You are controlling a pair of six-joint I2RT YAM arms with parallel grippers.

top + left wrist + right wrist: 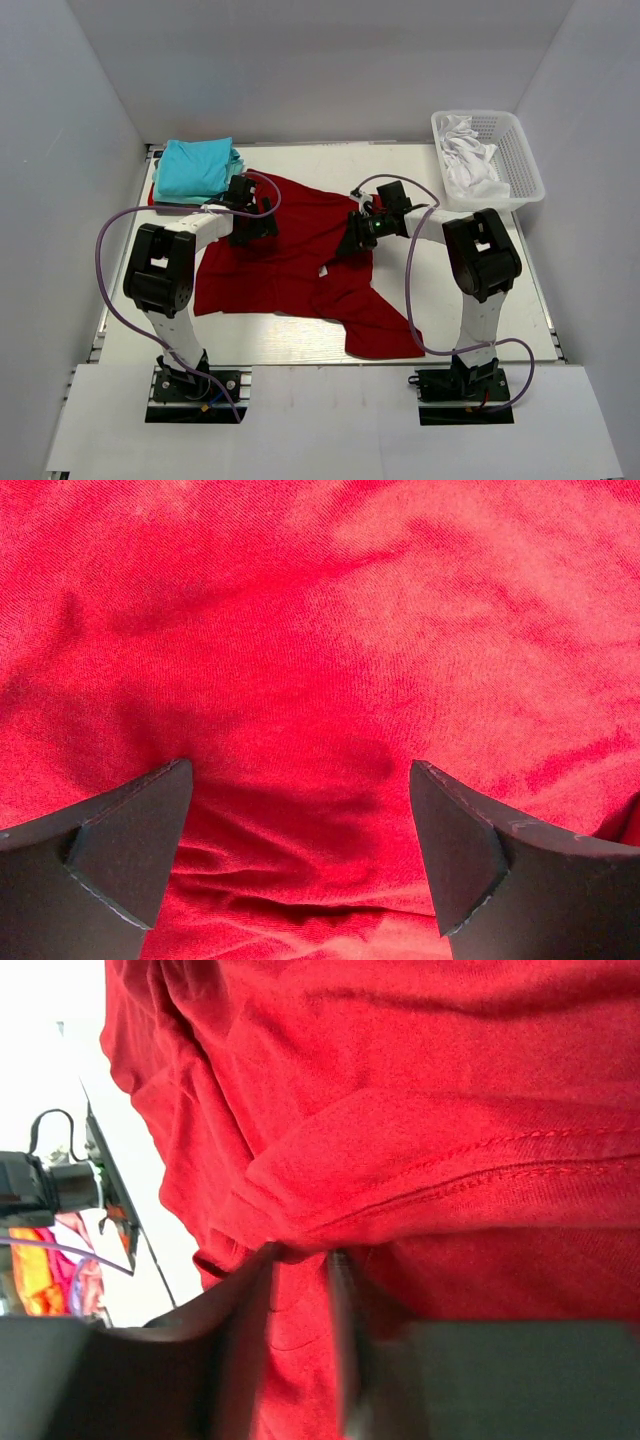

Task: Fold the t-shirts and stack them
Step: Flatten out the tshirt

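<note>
White-walled enclosure, pale bench (280,340) under both arms.

Right pincer (300,1260): fingers almost together, clamped on a bunched fold of the dark red t-shirt (420,1080), just below a stitched hem (wrist view shows cloth drawn into the gap).

Left pincer (300,790): wide open, gripping nothing. Its tips sit either side of a patch of lightly wrinkled red cloth and close over it. Can't tell if they touch.

The red t-shirt lies spread and crumpled mid-bench, between the two arms. One part trails toward the near edge, right of centre. A small white tag (323,270) shows near its middle. The left pincer is over the shirt's far-left part, the right pincer at its far-right edge.

Folded turquoise t-shirts (195,168) are stacked at the far-left corner, just beside the left pincer.

A white mesh basket (525,165) sits at the far-right corner with white cloth (468,150) inside, apart from the red shirt.
</note>
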